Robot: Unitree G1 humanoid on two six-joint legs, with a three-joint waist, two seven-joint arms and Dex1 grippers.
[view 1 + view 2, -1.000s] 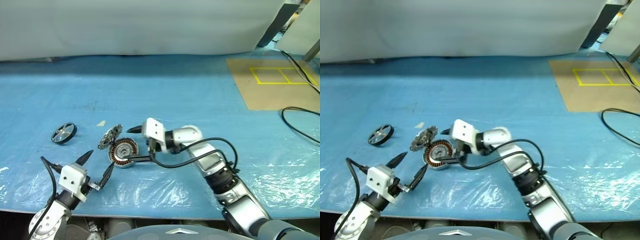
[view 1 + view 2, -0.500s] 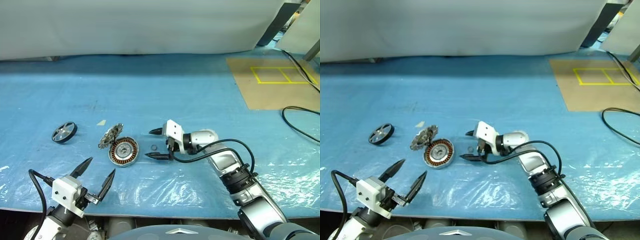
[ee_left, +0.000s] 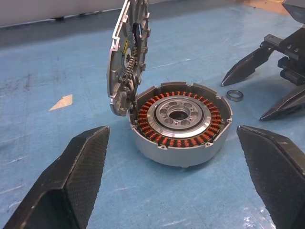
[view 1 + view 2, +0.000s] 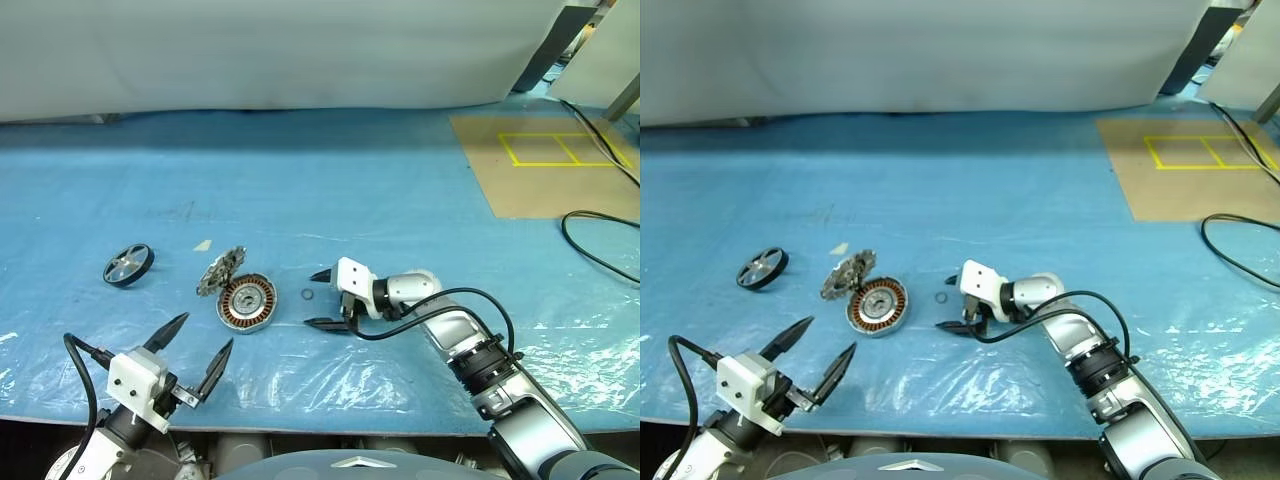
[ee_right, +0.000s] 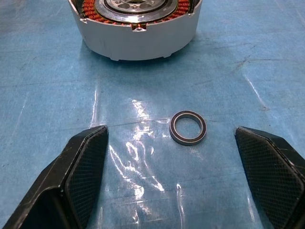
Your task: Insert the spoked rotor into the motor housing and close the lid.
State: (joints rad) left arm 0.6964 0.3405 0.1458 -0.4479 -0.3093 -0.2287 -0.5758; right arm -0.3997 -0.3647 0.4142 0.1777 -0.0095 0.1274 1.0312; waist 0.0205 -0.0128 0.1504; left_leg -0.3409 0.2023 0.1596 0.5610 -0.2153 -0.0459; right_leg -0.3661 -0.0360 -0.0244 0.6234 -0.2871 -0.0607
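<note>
Blue plastic sheeting covered the table point(image 4: 400, 190). The motor housing point(image 4: 247, 303) sat on it left of centre, open side up, its copper windings ringing a silver centre. The lid point(image 4: 220, 272), a grey disc with a notched edge, stood tilted on its rim against the housing's far-left side, touching it. The spoked rotor point(image 4: 128, 266) lay well apart to the left, alone on the sheet. A small dark ring point(image 5: 188, 127) lay flat on the table just to the right of the housing, between it and the right pincer point(image 4: 322, 299).

The right pincer pointed left toward the housing, low over the table, its two black fingers spread wide and holding nothing; the small ring lay ahead of its fingertips. The left pincer point(image 4: 195, 346) hung at the near edge of the table, near-left of the housing, fingers likewise spread wide and empty, aimed at the housing and lid. A black cable point(image 4: 590, 240) lay at the far right, near a brown board point(image 4: 540, 165) marked with yellow lines.
</note>
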